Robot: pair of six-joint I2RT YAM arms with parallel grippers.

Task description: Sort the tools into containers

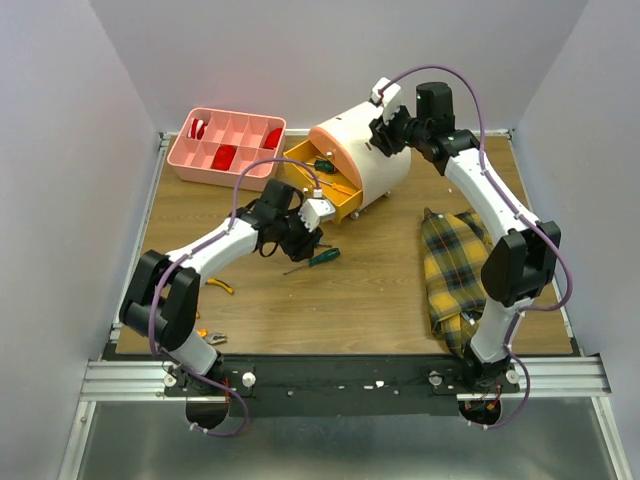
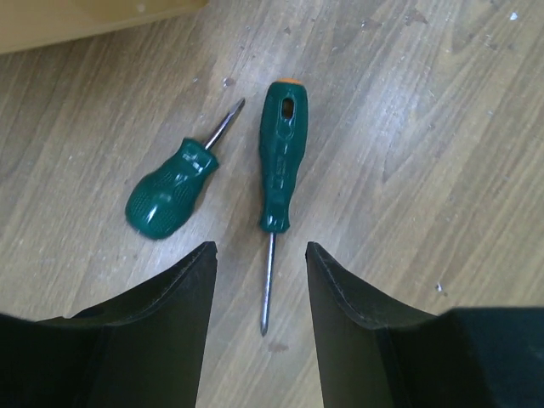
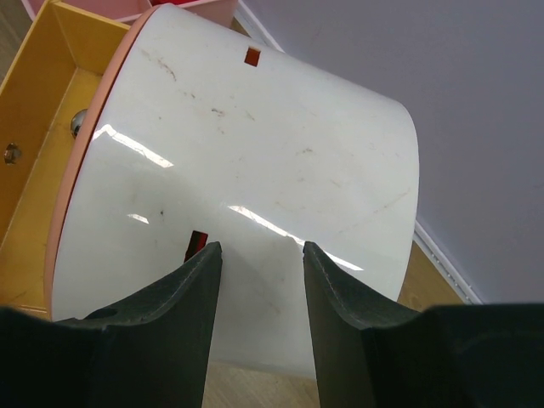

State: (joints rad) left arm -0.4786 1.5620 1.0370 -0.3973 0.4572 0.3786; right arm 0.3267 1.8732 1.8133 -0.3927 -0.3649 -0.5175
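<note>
I find the left end effector (image 2: 259, 255) with its fingers apart and nothing held, poised over the bench (image 2: 442, 153). In the left wrist view, the shaft tip of a long screwdriver (image 2: 280, 161) lies in the gap between them, touching neither finger. This tool has a green handle with an orange cap and lies flat. A stubby screwdriver (image 2: 170, 191), also green, lies just beside it on the left, and the two are not touching. The right end effector (image 3: 262, 251) is likewise spread and empty, set against the curved shell of the cream drawer unit (image 3: 255, 144). I cannot tell whether its fingers actually bear on that shell. From the top view, the drawer unit (image 1: 365, 150) stands at the far middle of the bench with its yellow drawer (image 1: 325, 185) pulled out. A green-handled tool (image 1: 323, 165) lies inside the drawer. The pink tray (image 1: 225, 148) sits just left of the drawer, with red items (image 1: 225, 157) in some compartments that are too small to identify. A plaid cloth (image 1: 455, 265) lies partly hidden behind the right arm. A small yellow-handled tool (image 1: 222, 287) lies near the left arm, its form unclear. Any marking on the screwdriver handles is too fine for me to read.
</note>
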